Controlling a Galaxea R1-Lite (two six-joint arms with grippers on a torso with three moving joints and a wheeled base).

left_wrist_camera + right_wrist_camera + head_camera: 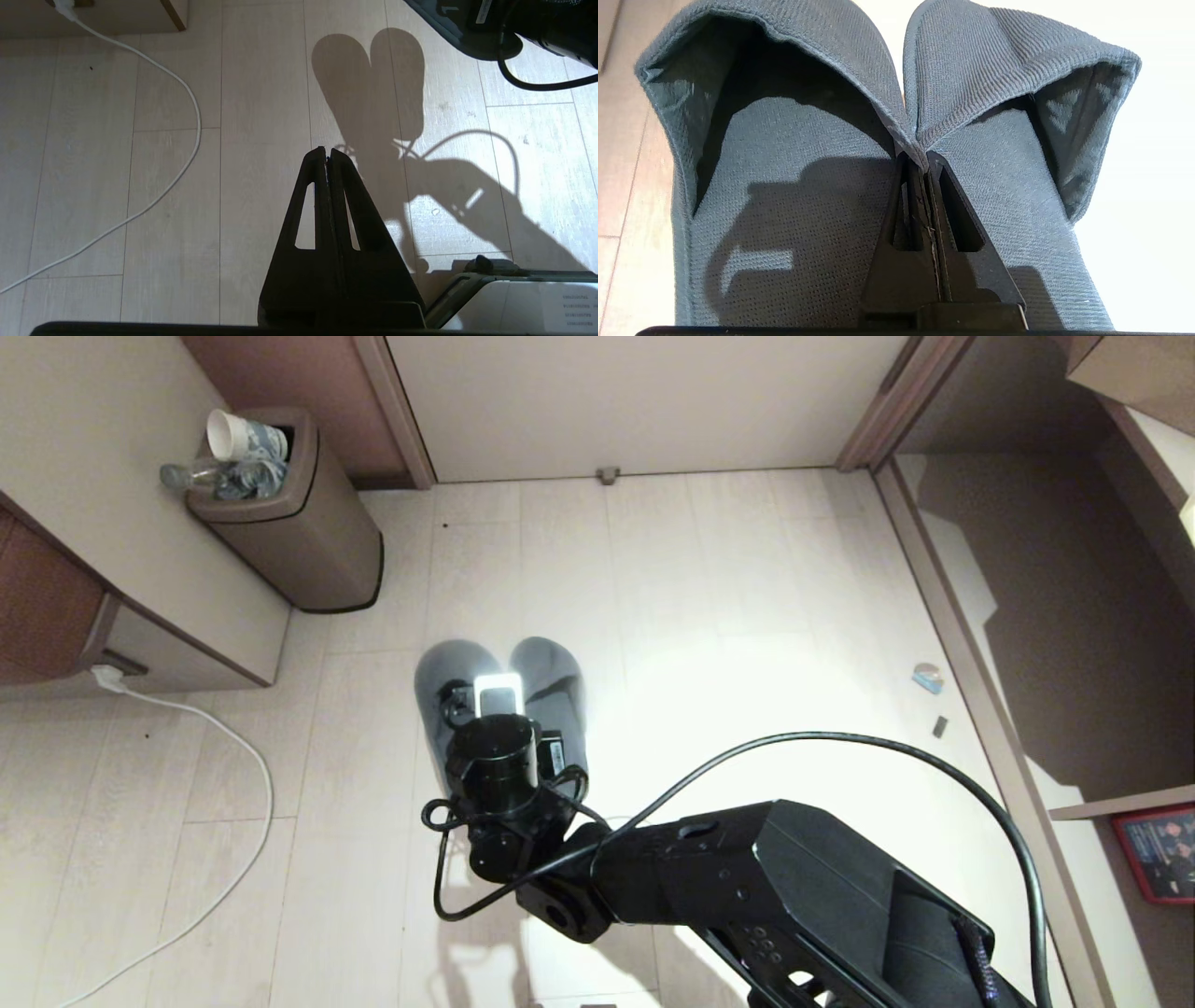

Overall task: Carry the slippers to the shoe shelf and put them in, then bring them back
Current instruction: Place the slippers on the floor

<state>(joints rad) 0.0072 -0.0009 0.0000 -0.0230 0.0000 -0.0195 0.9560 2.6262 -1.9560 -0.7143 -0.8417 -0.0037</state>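
My right gripper (927,161) is pinched shut on the touching inner collars of the slippers (794,186), which hang over the floor (747,616), toes pointing away from me, while my left gripper (327,154) sits closed, empty and farther off.

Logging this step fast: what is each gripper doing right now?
Left gripper: shut, empty, over bare floor.
Right gripper: shut on the slippers, pinching their inner edges together.
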